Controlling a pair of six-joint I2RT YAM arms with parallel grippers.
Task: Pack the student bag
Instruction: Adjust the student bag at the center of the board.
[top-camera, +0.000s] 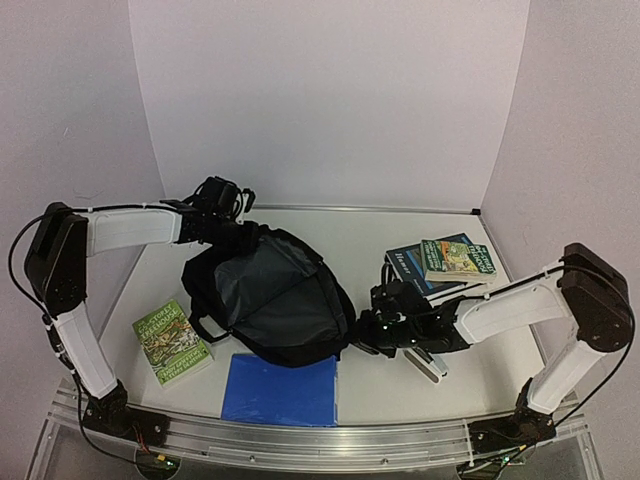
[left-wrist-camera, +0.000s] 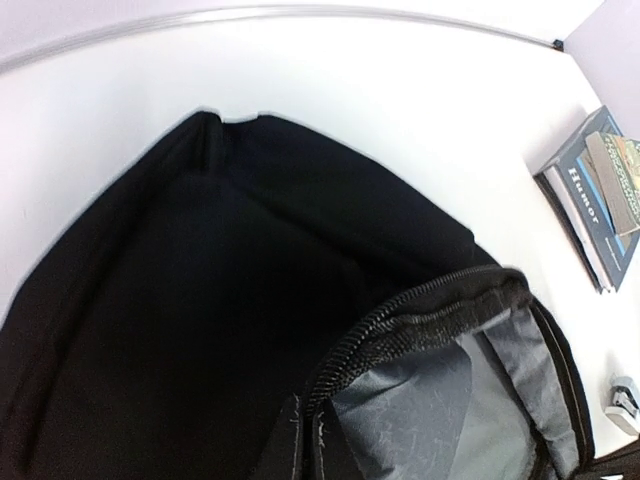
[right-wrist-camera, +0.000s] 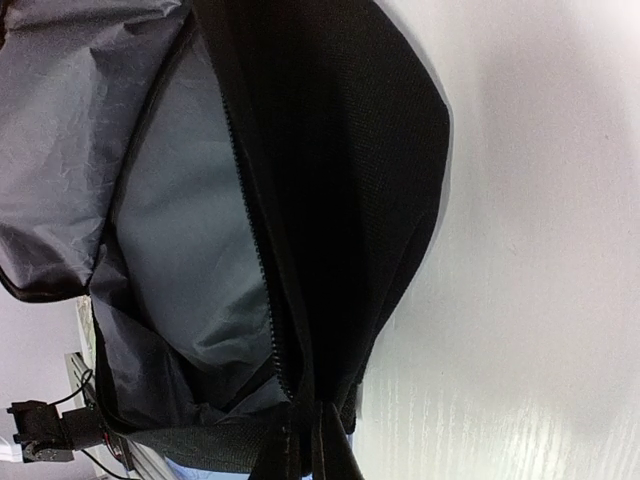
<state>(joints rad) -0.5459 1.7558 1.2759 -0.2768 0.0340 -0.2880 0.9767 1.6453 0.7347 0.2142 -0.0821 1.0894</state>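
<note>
Left claw (top-camera: 222, 200): out at the far edge of the student bag (top-camera: 265, 300), against its black fabric. Fingers lost in the dark cloth, pressed together on it. Nearer than that claw and off to its left, green paperback (top-camera: 172, 343) flat on the tabletop (top-camera: 350, 235). Between the two claws, the bag lying on the tabletop, mouth unzipped, grey lining showing. Just on the near side of the bag, blue folder (top-camera: 280, 390). Right claw (top-camera: 372, 325): at the bag's right edge, pressed together on the black rim beside the zip. Beyond that claw and to its right, stacked books (top-camera: 440, 262). Close under its arm, small white item (top-camera: 432, 366).
</note>
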